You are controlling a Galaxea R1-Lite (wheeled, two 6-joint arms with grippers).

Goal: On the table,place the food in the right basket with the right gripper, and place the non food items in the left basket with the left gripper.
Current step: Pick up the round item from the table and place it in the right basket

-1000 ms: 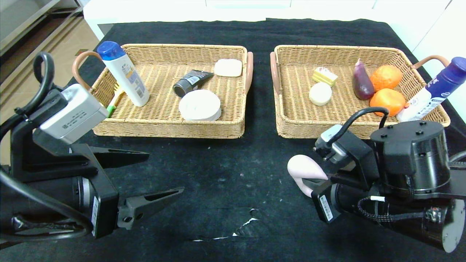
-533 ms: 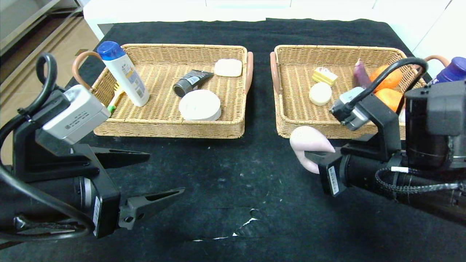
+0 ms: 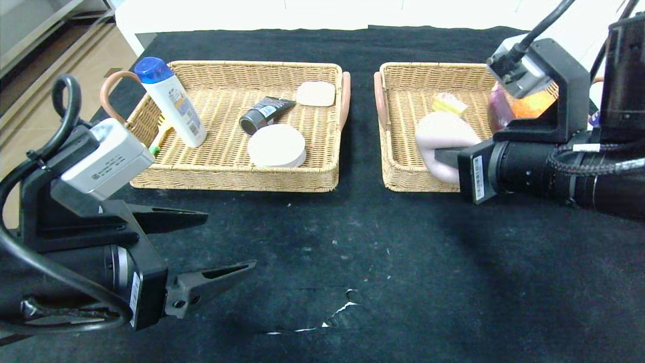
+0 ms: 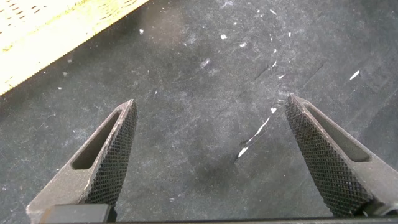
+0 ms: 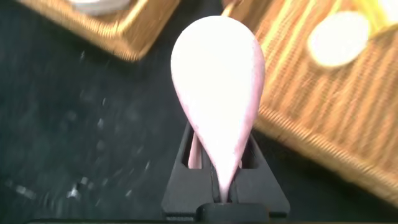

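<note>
My right gripper [image 3: 447,154] is shut on the pinkish-mauve bun [image 3: 442,135], squeezing it flat at the pinched end. It holds the bun above the near left part of the right basket [image 3: 403,177]. In the right wrist view the bun [image 5: 217,81] sticks out past the gripper [image 5: 219,163], over the basket's [image 5: 311,127] edge. The cream bun [image 5: 341,38] and the yellow cake slice [image 3: 448,104] lie in that basket. The left basket [image 3: 232,179] holds the blue-capped white bottle [image 3: 174,106], the black tube [image 3: 264,115] and the white dish [image 3: 276,146]. My left gripper [image 3: 230,240] hangs open and empty over the black table [image 3: 352,227].
A purple eggplant [image 3: 499,115] and an orange [image 3: 531,107] lie in the right basket, partly behind my right arm. A pale square pad [image 3: 316,94] and a green-and-yellow stick [image 3: 158,142] lie in the left basket. The cloth has a tear [image 3: 335,315] near the front.
My right gripper has lifted the pink bun off the table and carried it up and away to the right basket. The left arm has not moved.
</note>
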